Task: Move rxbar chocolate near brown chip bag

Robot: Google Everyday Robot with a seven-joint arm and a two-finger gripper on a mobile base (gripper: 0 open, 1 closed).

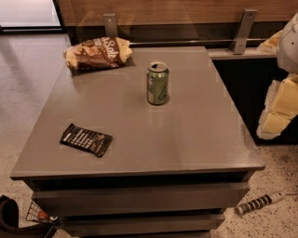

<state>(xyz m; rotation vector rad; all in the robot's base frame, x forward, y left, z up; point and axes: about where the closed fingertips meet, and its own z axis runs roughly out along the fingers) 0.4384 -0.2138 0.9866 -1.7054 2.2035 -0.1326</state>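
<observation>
**Presently: bar at near left, bag at far left, tool off to the right**

Nearest, on the speckled floor (pixel 279 223), a striped black-and-white object (pixel 258 203) is seen lying below the front right corner of the furniture. A piece of wire mesh (pixel 36 213) is seen at the lower left. Two drawer-like fronts are set under the grey tabletop (pixel 195 139).

The bar (pixel 86 140) is laid flat on the tabletop near its front left edge. It is black with white lines of lettering and is turned at a slant to that edge.

Further back, about the middle of the tabletop, the green can (pixel 157 83) is stood upright, well apart from the bar.

At the far left corner the bag (pixel 97 53) is laid on its side, brown and tan, wrinkled, with large white lettering. The bar and the bag are well apart: the bar is found at the near end of the left side, the bag at the far end. The can is placed to the right of the line between them.

The tool (pixel 279 109) is seen at the right edge of the view as pale blocky parts. It is off the tabletop's right side and well apart from bar, can and bag. Its fingers are wide apart.

Farthest back, a wood-panelled wall (pixel 163 9) is seen, with two metal brackets (pixel 244 30) fixed to it.
</observation>
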